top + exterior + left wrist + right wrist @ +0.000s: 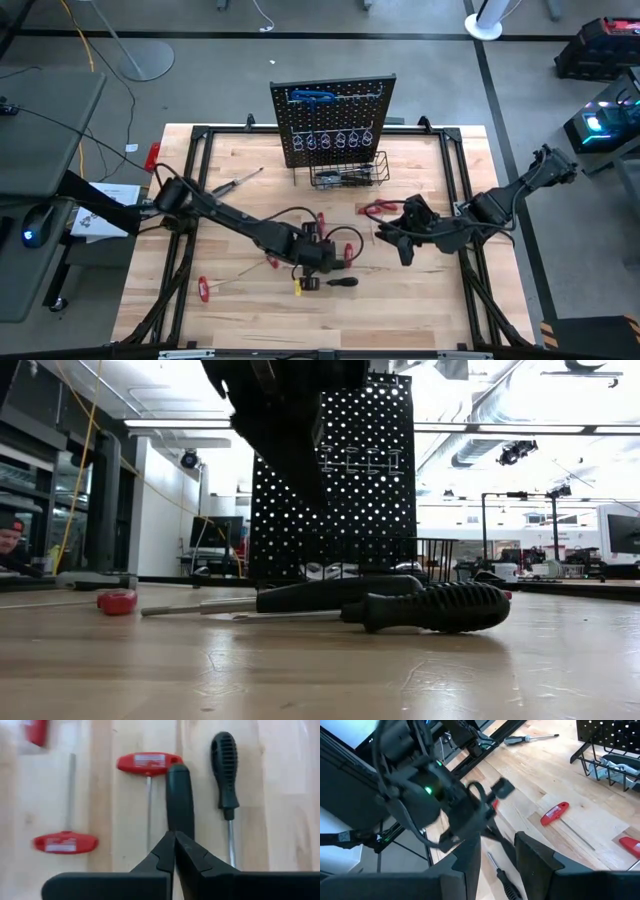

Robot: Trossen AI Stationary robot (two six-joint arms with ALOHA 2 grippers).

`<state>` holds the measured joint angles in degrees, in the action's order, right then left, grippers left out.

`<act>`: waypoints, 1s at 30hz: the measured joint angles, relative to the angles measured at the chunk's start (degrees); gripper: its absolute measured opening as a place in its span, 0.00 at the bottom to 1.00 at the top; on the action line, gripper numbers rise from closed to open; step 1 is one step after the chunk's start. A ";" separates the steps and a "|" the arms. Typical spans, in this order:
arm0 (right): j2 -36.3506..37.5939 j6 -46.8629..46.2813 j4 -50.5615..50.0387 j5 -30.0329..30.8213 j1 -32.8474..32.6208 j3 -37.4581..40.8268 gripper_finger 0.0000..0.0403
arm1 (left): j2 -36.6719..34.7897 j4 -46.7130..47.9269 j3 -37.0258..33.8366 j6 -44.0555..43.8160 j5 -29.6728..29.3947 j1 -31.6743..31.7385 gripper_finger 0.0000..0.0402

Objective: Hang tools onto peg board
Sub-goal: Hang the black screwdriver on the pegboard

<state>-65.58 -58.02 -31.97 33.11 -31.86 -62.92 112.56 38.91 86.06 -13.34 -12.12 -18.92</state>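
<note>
1. You see the peg board [333, 120] standing upright at 12 o'clock of the table [230, 310], with a blue-handled tool [312, 97] hanging near its upper edge and a row of metal loop hooks [340, 139] below it.
2. At the foot of the board, on its 6 o'clock side, the black wire basket [349, 176] holds some dark tools.
3. Your left gripper [174, 842] is low over the table centre, at 6 o'clock from the board. Its fingers are closed to a narrow gap, with the tips meeting above the end of a black handle [179, 795] that lies on the wood.
4. In the left wrist view, a black-handled screwdriver [224, 767] lies just beside that handle, and two red T-handle keys [149, 764] [65, 842] lie on the other side.
5. In the low view, the two black handles [425, 606] lie one behind the other on the table in front of the board.
6. Your right gripper [405, 243] waits at 3 o'clock from the left one, with fingers partly open and holding nothing.
7. Red T-handle keys [378, 209] lie at 12 o'clock from the right gripper; another red key [203, 290] lies at 8 o'clock of the table.
</note>
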 joint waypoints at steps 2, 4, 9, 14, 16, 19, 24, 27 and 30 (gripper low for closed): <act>0.00 0.00 -0.04 0.11 0.00 0.00 0.28 | 1.67 -0.36 0.02 0.41 0.95 0.13 0.07; 0.00 -0.21 -0.18 0.12 -0.02 0.00 0.28 | 3.00 0.02 -0.08 1.57 0.94 0.07 0.12; 0.00 -0.58 -1.51 -0.10 -0.02 0.00 0.28 | 3.80 -1.39 0.08 1.74 1.00 -0.04 0.28; -0.02 -1.36 -3.04 -0.13 -0.02 0.00 0.28 | 4.72 -1.81 0.00 -0.28 1.11 0.25 0.44; -0.02 -1.53 -3.20 -0.12 -0.02 0.00 0.28 | 5.14 -2.13 0.00 -1.79 1.35 0.38 0.49; -0.04 -1.53 -3.64 -0.10 -0.02 0.00 0.28 | 6.47 -3.32 0.04 -3.45 2.49 0.48 0.54; -0.04 -1.53 -3.99 0.75 -0.02 0.00 0.28 | 10.05 -4.96 0.07 -4.04 3.54 0.57 0.57; -0.07 -1.58 -4.09 0.89 -0.02 0.00 0.28 | 11.28 -4.09 0.41 -4.06 3.67 0.63 0.55; -0.07 -2.19 -4.09 0.99 -0.02 0.00 0.28 | 11.84 -3.06 0.49 -4.55 4.29 0.68 0.40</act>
<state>-65.65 -60.20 -36.06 34.10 -31.88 -62.92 124.40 35.85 86.55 -17.90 -7.82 -18.23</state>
